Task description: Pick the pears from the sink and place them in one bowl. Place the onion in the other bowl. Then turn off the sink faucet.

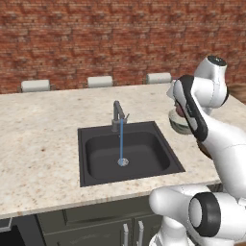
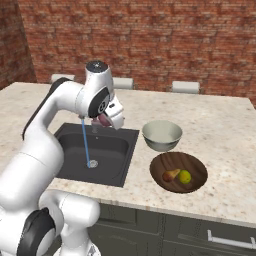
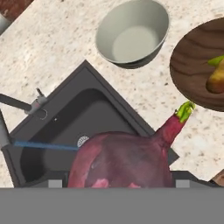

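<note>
Gripper [image 2: 103,121] clamped on the onion [image 3: 124,159], held above the sink [image 2: 107,150] edge. Risk: a loose grip could drop it back into the basin. Grey bowl [image 2: 162,135] lies unobstructed nearby; both pears [image 2: 178,175] rest in the wooden bowl [image 2: 197,170]; faucet [image 1: 117,115] running.
</note>
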Motion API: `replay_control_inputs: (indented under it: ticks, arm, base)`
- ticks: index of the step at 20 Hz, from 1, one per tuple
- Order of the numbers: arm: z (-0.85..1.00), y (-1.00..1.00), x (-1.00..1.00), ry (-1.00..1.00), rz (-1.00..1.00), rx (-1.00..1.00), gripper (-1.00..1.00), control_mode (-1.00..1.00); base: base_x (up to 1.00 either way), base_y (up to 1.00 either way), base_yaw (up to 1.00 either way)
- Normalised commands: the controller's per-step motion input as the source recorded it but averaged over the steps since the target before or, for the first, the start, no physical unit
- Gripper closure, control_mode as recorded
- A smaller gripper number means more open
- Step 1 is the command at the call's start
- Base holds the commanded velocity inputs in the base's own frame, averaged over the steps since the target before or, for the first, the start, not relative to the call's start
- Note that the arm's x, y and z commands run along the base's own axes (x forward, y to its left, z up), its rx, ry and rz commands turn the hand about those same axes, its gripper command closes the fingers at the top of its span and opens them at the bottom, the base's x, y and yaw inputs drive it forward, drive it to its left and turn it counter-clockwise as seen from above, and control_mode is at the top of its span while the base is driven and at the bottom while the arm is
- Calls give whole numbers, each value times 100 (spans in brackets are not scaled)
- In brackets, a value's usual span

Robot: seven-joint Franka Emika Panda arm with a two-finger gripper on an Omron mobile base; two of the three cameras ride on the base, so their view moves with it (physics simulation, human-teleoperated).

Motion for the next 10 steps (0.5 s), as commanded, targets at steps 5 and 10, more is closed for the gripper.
replay_control_inputs:
  ticks: [5, 10]
  arm:
    - [-11, -40, 38, 3, 0, -1, 100, -100]
    - [-25, -29, 54, 0, 0, -7, 100, -100]
  base:
    - [0, 0, 0]
    - [0, 0, 0]
